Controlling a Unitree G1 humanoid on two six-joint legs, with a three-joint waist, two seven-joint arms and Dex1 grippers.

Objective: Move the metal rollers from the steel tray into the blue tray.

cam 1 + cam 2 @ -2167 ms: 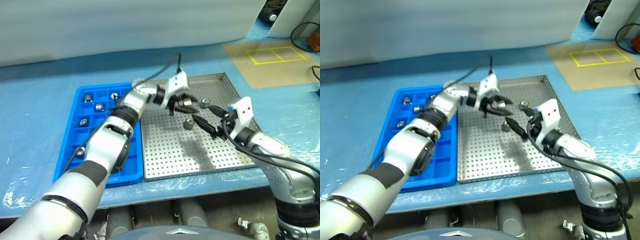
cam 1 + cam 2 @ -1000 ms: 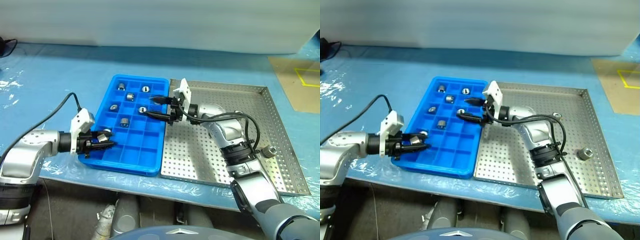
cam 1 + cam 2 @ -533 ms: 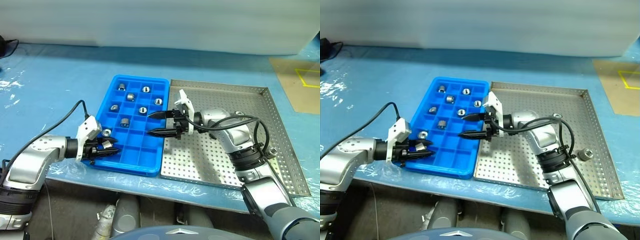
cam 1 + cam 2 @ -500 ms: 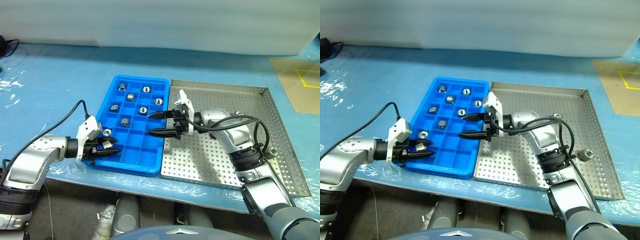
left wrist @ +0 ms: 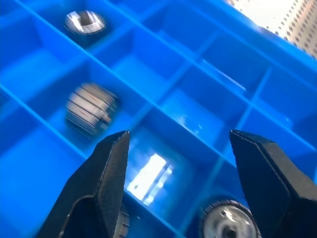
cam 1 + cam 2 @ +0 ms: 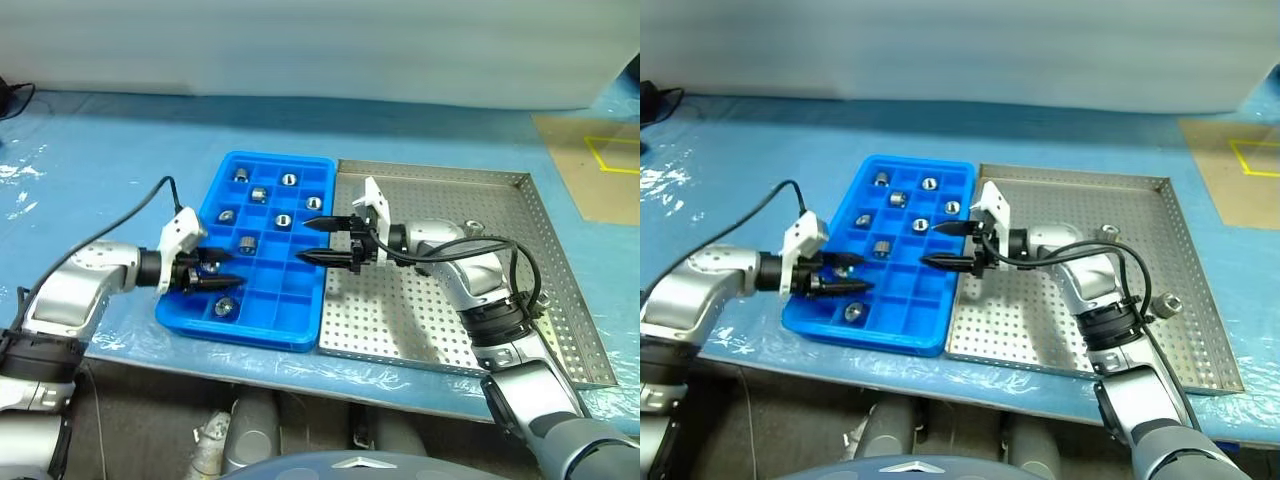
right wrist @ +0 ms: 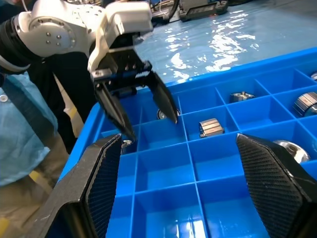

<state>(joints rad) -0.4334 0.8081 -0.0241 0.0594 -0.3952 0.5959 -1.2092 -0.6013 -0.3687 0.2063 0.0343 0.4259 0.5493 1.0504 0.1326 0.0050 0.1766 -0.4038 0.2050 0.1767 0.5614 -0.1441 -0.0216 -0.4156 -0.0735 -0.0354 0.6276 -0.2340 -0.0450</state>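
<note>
Left eye view: left gripper (image 6: 228,270) open, empty, over blue tray (image 6: 302,329), roller (image 6: 226,307) just below; right gripper (image 6: 311,240) open.

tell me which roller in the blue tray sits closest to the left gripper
The roller in the blue tray's near row, alone just below the left gripper. The other rollers lie farther back.

Blue plastic sheet (image 6: 100,140) over the table; brown board (image 6: 590,165) with yellow tape lines (image 6: 612,152) at the sheet's far right.
</note>
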